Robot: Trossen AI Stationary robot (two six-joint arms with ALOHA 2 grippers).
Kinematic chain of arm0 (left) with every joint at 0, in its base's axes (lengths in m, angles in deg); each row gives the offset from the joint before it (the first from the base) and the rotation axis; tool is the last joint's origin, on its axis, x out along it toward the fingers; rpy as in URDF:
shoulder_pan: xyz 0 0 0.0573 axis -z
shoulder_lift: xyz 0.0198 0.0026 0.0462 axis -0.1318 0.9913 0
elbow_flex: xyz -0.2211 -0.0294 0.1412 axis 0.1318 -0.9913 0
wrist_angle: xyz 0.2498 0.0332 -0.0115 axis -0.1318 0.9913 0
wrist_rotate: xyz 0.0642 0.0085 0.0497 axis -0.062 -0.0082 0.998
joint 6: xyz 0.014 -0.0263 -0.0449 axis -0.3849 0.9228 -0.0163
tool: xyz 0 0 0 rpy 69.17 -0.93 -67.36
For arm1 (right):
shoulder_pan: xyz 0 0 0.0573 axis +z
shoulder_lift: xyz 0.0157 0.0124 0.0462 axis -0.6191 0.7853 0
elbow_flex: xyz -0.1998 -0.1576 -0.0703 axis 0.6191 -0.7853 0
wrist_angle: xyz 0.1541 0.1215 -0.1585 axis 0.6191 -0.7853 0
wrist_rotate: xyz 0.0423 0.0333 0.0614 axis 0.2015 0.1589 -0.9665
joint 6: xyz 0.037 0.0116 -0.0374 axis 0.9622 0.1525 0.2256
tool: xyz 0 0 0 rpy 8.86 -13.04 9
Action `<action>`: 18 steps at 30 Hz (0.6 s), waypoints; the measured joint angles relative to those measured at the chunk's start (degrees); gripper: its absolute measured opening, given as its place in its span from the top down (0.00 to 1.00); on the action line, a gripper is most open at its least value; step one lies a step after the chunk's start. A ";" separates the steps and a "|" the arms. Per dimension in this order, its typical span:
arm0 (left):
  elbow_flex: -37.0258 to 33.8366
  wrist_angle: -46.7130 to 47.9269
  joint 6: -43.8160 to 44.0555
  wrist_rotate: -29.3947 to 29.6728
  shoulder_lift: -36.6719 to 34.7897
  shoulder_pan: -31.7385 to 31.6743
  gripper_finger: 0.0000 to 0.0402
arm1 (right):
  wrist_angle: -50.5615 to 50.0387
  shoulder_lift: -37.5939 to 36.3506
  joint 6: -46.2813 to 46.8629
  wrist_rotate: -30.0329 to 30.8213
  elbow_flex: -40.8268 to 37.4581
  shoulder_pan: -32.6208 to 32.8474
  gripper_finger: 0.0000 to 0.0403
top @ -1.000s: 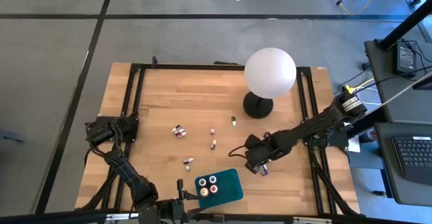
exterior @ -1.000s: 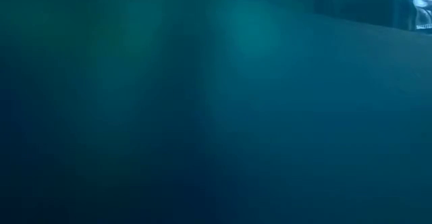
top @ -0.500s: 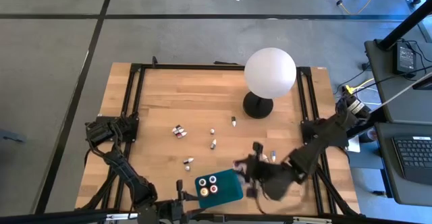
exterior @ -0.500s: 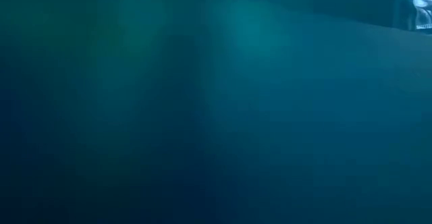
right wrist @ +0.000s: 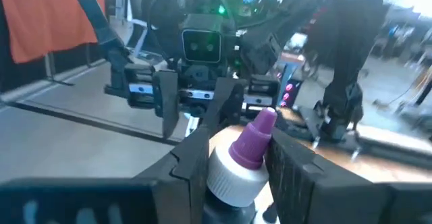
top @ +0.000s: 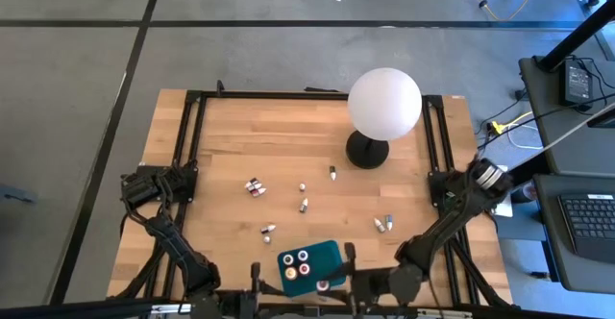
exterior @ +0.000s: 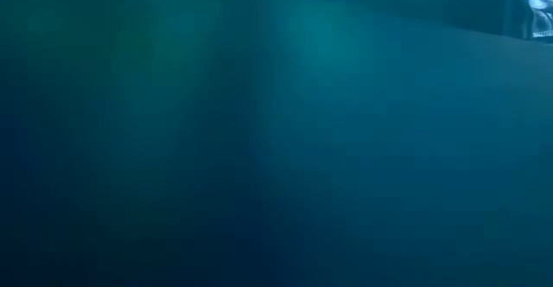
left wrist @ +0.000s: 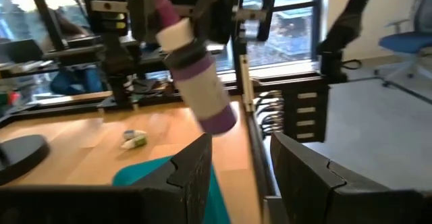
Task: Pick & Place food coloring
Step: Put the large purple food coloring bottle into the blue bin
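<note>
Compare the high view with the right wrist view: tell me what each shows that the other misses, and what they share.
Only the high view shows the white globe lamp, the teal tray with round pots in it, and small bottles scattered over the wooden table.

Only the right wrist view shows up close the right pincer shut on a purple-tipped bottle, its nozzle pointing up.

Both show the left pincer facing the right one at the table's near edge.
</note>
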 joint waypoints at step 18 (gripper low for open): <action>0.00 -0.17 6.21 -12.96 0.00 0.45 0.64 | 6.12 20.12 -19.72 5.58 16.04 -2.14 0.69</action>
